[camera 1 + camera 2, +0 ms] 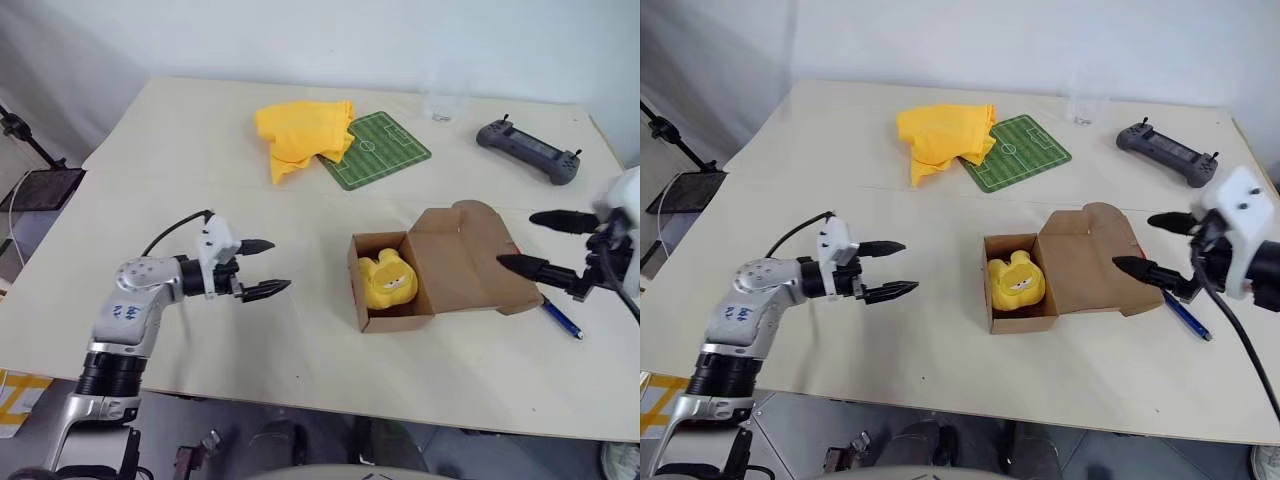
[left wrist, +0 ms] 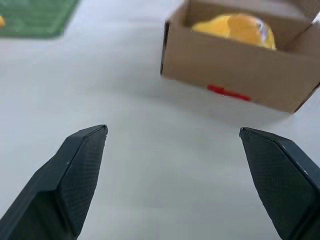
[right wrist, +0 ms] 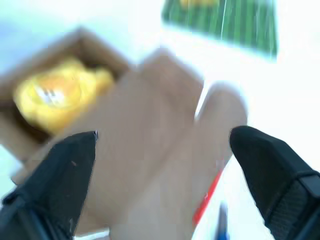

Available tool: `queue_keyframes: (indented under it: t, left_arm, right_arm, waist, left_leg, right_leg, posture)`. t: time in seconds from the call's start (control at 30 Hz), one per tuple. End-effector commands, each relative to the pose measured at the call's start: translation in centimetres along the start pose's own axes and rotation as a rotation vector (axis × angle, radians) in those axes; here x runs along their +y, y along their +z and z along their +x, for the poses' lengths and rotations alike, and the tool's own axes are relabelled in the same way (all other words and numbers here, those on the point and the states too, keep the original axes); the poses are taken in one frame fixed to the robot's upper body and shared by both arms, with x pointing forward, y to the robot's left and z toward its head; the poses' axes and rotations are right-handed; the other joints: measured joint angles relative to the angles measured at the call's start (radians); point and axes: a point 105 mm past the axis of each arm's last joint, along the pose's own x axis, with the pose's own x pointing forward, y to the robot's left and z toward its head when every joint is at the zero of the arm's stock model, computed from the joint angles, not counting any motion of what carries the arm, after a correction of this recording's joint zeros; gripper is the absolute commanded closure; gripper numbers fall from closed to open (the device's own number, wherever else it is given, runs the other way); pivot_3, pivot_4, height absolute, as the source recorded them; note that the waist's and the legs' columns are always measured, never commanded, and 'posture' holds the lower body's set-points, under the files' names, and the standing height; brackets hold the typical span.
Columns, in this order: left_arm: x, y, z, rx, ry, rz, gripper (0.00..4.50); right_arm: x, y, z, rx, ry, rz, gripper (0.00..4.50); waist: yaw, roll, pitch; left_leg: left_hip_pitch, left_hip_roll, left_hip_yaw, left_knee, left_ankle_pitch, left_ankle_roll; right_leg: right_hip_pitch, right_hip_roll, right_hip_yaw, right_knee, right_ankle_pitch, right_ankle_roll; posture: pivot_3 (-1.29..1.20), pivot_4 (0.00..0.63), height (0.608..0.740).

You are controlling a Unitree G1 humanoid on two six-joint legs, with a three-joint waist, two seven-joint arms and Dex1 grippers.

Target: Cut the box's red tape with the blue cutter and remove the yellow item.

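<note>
Our left tool (image 1: 265,268) hung open and empty over the bare surface (image 1: 180,160), well apart from the box (image 1: 395,285), fingers aimed toward it. Our right tool (image 1: 1150,245) was open too, holding nothing, hovering above the folded-back lid. The box stood open, its long axis running away from us, with the yellow item (image 1: 388,280) inside. The red tape (image 2: 228,93) showed on its side wall. The blue cutter (image 1: 560,317) lay flat just beside the lid, angled diagonally; we could not make out its tip.

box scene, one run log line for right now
box: lid open | yellow item: inside | blue cutter: on table | left pincer: open | right pincer: open
</note>
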Motion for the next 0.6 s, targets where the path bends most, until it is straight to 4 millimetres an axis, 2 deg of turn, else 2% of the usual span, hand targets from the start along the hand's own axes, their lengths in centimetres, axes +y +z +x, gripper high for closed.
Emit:
queue_keyframes:
  t: [0.03, 0.07, 0.13, 0.17, 0.3, 0.37, 0.4, 0.5, 0.6]
  left_arm:
    - [0.8, 0.2, -2.8, -0.01, 0.041, 0.051, 0.0]
    - [0.5, -0.1, -3.8, 0.01, 0.024, 0.03, 0.0]
    - [-0.1, 0.1, -5.6, 0.014, -0.02, -0.026, 0.0]
    - [-0.3, 0.2, -6.2, 0.015, -0.033, -0.039, 0.0]
    - [-0.6, 0.6, -8.0, 0.05, -0.05, -0.054, 0.0]
    - [-0.7, 1.1, -8.2, 0.066, -0.065, -0.045, 0.0]
    - [-0.7, 1.7, -7.8, 0.07, -0.083, -0.021, 0.0]
    - [-0.6, 5.9, -3.6, 0.093, -0.208, 0.065, 0.0]
    - [-0.8, 8.0, -0.1, 0.177, -0.297, 0.138, 0.0]
  right_arm:
    - [1.0, 2.6, -1.2, -0.219, 0.033, -0.108, 0.02]
    - [1.9, 2.5, -1.2, -0.26, 0.087, -0.16, 0.02]
    - [5.0, 1.0, -1.3, -0.232, 0.315, -0.255, 0.02]
    - [5.6, 0.5, -1.3, -0.223, 0.362, -0.277, 0.02]
    - [5.7, 0.4, -1.3, -0.255, 0.353, -0.259, 0.02]
    - [5.9, 0.3, -1.5, -0.247, 0.36, -0.277, 0.02]
    - [5.8, 0.4, -1.6, -0.252, 0.35, -0.262, 0.02]
    - [6.2, 0.4, -2.3, -0.233, 0.345, -0.23, 0.02]
    - [6.2, 0.6, -2.7, -0.223, 0.318, -0.229, 0.02]
  waist:
    - [-0.001, 0.0, 0.0]
    - [-0.001, -0.001, 0.0]
    - [-0.002, -0.001, 0.0]
    - [-0.003, -0.001, 0.0]
    - [-0.001, 0.0, 0.0]
    - [-0.001, 0.0, 0.0]
    - [0.0, 0.0, 0.0]
    - [0.02, -0.002, 0.001]
    - [0.029, -0.002, 0.001]
  left_leg:
    - [0.0, 0.0, 0.0, 0.0, 0.0, 0.0]
    - [0.0, 0.0, 0.0, -0.001, 0.0, 0.0]
    - [0.0, 0.0, 0.001, -0.001, 0.0, 0.0]
    - [0.0, 0.0, 0.001, -0.001, 0.0, 0.0]
    - [0.001, 0.0, 0.0, 0.0, -0.001, 0.001]
    - [0.003, 0.0, 0.0, 0.0, -0.002, 0.001]
    - [0.005, 0.0, 0.0, 0.0, -0.005, -0.005]
    - [0.005, 0.0, -0.003, -0.001, -0.007, -0.006]
    - [0.006, -0.001, -0.001, 0.0, -0.007, -0.006]
  right_leg:
    - [0.0, 0.0, 0.0, 0.001, 0.0, 0.0]
    - [0.0, 0.0, 0.0, 0.002, 0.0, 0.0]
    - [0.0, 0.0, 0.001, 0.003, 0.0, 0.0]
    - [0.0, 0.0, 0.001, 0.003, 0.0, 0.0]
    - [0.001, -0.001, 0.001, 0.003, 0.0, 0.0]
    - [0.001, -0.002, 0.002, 0.0, 0.0, 0.0]
    - [0.002, -0.002, 0.002, 0.0, 0.0, -0.001]
    - [0.003, -0.003, 0.001, 0.001, -0.001, -0.002]
    - [0.004, -0.002, 0.002, 0.005, -0.001, -0.002]
  posture:
    - [0.0, 0.15, 0.74]
    - [0.0, 0.15, 0.74]
    - [0.0, 0.15, 0.74]
    - [0.0, 0.15, 0.74]
    - [0.0, 0.15, 0.74]
    - [0.0, 0.15, 0.74]
    - [0.0, 0.15, 0.74]
    - [0.0, 0.15, 0.74]
    - [0.0, 0.15, 0.74]
